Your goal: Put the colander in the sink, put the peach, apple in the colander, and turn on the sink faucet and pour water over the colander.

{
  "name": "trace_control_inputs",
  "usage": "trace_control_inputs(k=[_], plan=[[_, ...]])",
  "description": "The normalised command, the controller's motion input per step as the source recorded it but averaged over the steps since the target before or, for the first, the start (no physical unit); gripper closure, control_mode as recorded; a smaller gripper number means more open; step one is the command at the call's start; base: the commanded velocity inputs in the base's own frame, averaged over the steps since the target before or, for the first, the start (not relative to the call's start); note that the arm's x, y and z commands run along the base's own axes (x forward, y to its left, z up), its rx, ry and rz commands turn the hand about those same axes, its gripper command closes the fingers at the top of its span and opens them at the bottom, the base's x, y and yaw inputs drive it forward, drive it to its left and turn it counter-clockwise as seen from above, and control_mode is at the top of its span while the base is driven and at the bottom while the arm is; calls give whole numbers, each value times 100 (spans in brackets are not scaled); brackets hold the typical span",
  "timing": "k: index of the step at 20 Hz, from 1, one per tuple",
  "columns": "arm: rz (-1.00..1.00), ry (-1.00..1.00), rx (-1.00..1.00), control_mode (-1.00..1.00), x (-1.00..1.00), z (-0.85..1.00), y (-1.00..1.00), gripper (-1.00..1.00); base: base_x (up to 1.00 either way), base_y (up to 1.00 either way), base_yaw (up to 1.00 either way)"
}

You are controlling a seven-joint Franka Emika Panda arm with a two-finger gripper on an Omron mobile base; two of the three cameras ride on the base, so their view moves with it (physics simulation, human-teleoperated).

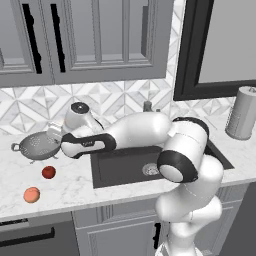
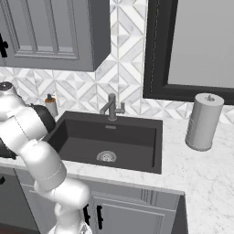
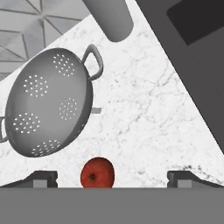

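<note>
- Desk (image 1: 75, 182): white veined marble, flat.
- Sink (image 2: 137, 137): rectangular dark grey basin, round silver drain, set into desk.
- Faucet (image 2: 112, 107): upright dark metal tap behind basin.
- Colander (image 1: 39, 146): round perforated silver bowl, loop handles, on desk left of sink.
- End effector (image 3: 112, 179): fingers spread wide, holding nothing, above apple.
- Apple (image 1: 48, 172): glossy dark red, near colander.
- Peach (image 1: 32, 195): smooth orange-pink, near desk edge.

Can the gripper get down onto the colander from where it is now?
Probably yes: the gripper is open above the counter, and the colander lies just ahead with nothing over it; the apple sits clear of its rim.
</note>
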Motion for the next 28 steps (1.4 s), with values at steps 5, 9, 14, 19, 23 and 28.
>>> trace_control_inputs(k=[5,9,14,19,23,28], plan=[[-5,5,0,-100,18,-13,0,-100,0,0,0],[-2,4,-1,-100,31,-26,1,-100,0,0,0],[0,1,0,-100,42,-12,27,-100,0,0,0],[0,1,-1,-100,33,-2,42,-100,0,0,0],[-1,11,-6,-100,17,-25,5,-100,0,0,0],[-1,10,-4,-100,26,-28,0,-100,0,0,0]])
